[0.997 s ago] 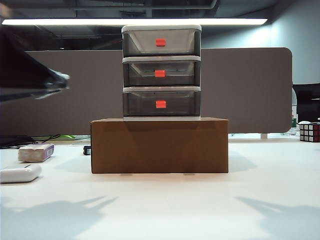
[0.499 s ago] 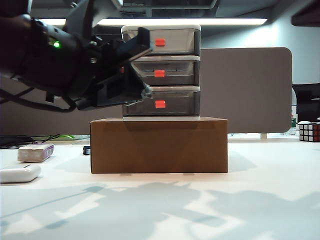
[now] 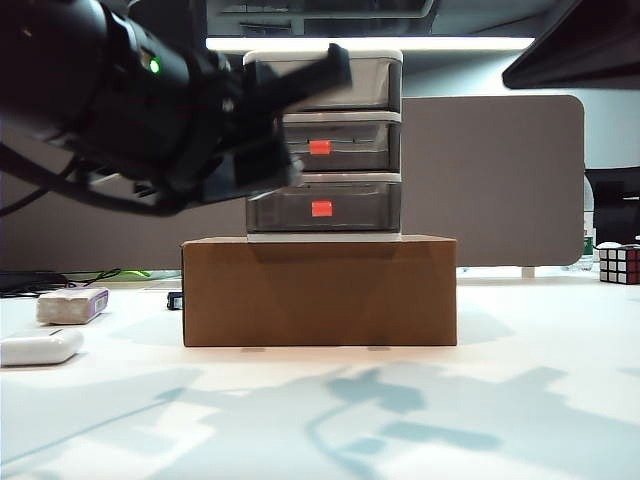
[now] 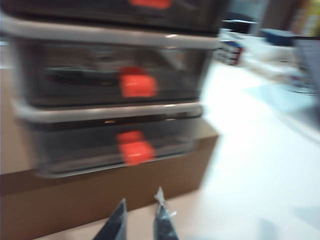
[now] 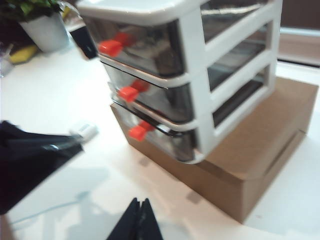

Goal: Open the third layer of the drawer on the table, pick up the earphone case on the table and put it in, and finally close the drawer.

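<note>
Left tool [image 4: 140, 220] up in front of the drawer [image 3: 323, 145], level with the lower tiers; fingers a narrow gap apart, nothing between them, touching nothing. In the exterior view the left arm [image 3: 150, 105] blocks the unit's upper left and the top tier's handle. Right tool [image 5: 138, 220] out over the counter [image 3: 400, 420] off the drawer's front corner, fingertips pressed together, empty, clear of everything; right arm only a dark wedge at the exterior view's top right corner. Third layer [image 3: 323, 208] fully pushed in, red-orange handle [image 3: 322, 208] untouched; other two tiers shut as well. Drawer unit sits on a brown cardboard box [image 3: 319, 291] mid-counter. Earphone case [image 3: 40, 346] flat on the counter at far left, well apart from both tools. Greyish block with purple edge [image 3: 72, 304] just behind it. Rubik's cube [image 3: 619, 263] at far right edge. Left wrist picture motion-blurred, fine detail unreadable.
</note>
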`<state>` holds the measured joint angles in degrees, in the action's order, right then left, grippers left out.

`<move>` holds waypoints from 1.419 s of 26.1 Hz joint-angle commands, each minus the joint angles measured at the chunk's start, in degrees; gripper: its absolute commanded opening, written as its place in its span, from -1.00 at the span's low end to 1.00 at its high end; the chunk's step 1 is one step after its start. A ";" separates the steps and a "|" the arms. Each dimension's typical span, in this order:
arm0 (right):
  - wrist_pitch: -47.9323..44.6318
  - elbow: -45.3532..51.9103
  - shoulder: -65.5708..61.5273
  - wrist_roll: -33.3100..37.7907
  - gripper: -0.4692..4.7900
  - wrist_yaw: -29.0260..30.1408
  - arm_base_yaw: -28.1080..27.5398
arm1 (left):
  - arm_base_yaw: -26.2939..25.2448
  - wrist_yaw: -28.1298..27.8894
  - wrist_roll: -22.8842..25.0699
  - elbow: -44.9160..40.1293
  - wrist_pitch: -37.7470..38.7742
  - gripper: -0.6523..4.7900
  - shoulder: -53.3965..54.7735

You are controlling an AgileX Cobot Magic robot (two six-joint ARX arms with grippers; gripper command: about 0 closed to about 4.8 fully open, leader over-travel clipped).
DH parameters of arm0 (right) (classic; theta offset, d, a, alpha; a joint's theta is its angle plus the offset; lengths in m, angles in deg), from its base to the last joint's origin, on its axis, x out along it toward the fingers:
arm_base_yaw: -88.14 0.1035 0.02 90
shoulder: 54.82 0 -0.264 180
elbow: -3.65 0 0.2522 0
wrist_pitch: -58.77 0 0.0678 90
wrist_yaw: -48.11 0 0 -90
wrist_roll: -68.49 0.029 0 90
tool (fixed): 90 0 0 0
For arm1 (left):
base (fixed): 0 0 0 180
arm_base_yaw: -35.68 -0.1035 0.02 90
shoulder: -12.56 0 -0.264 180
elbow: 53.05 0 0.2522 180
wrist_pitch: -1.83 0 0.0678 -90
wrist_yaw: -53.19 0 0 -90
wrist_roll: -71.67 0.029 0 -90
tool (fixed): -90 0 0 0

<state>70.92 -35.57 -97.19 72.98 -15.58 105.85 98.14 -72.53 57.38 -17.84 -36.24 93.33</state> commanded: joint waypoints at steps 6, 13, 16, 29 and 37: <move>-3.15 -1.64 -5.75 -2.32 -0.83 -0.68 0.61 | 3.32 -13.16 0.35 6.36 -2.84 -0.02 10.64; -3.43 -1.66 -6.34 -3.54 -0.83 -0.72 0.61 | 3.10 -16.11 -0.85 10.49 -5.05 0.01 16.70; -3.45 -1.70 -6.34 -4.02 -0.83 -0.68 0.74 | 2.95 -16.13 -1.16 12.24 -5.01 0.01 18.53; -3.41 -1.70 -6.34 -4.13 -0.83 -0.70 0.68 | 0.70 -18.25 -1.31 17.03 -4.42 -0.11 21.07; -3.41 -1.70 -6.34 -4.13 -0.83 -0.70 0.68 | -0.90 -15.23 -2.71 17.03 -4.33 -0.12 21.07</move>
<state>68.54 -36.92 -103.57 69.04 -16.32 106.51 97.26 -88.29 54.98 -1.01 -40.30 114.49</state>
